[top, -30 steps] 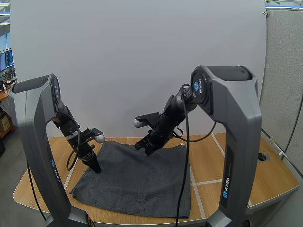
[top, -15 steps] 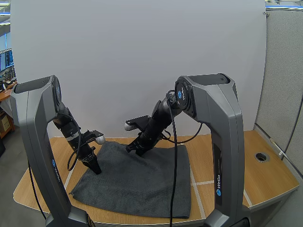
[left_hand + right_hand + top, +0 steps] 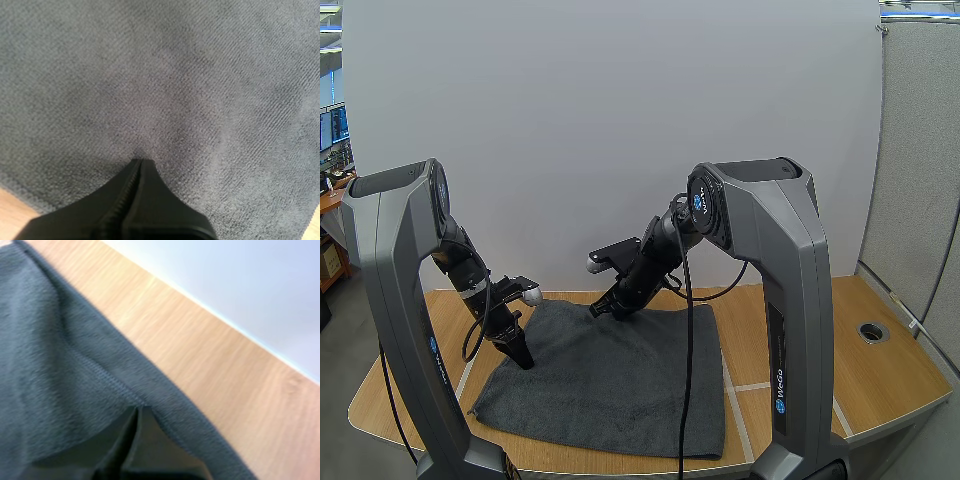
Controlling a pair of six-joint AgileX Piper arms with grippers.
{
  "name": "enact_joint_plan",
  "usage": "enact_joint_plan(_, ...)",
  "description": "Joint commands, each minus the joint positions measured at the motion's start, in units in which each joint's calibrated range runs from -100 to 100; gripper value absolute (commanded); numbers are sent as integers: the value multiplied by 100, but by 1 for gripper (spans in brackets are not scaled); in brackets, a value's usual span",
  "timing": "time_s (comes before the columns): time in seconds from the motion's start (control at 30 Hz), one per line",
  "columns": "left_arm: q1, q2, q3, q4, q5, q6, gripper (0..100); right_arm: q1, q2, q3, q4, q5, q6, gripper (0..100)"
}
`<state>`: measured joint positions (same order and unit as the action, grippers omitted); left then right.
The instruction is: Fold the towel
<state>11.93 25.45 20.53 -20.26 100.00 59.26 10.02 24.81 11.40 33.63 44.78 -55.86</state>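
Dark grey cloth towel [image 3: 610,375] is lying flat on the pale wooden table [image 3: 800,350], no fold made yet. Left gripper [image 3: 523,358] is pressing near its left edge, fingers together; right gripper [image 3: 603,311] is nosing the far hem, fingers likewise together.

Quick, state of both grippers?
Left gripper: closed, tip pressed on the towel, nothing visibly pinched.
Right gripper: closed, tip pressed on the towel's far hem.

White wall [image 3: 620,100] behind wooden table [image 3: 820,340]
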Motion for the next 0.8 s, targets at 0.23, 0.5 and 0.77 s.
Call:
enact_joint_plan(0.23, -20, 195, 331, 695, 0, -287, 0, -1, 22, -3, -258, -1791, -44, 0)
enact_joint_plan(0.5, -20, 195, 376, 668, 0, -287, 0, -1, -363, -3, 83, -616, 46, 0)
enact_joint_plan(0.77, -20, 195, 376, 644, 0, -287, 0, 90, -564, -3, 294, 398, -35, 0)
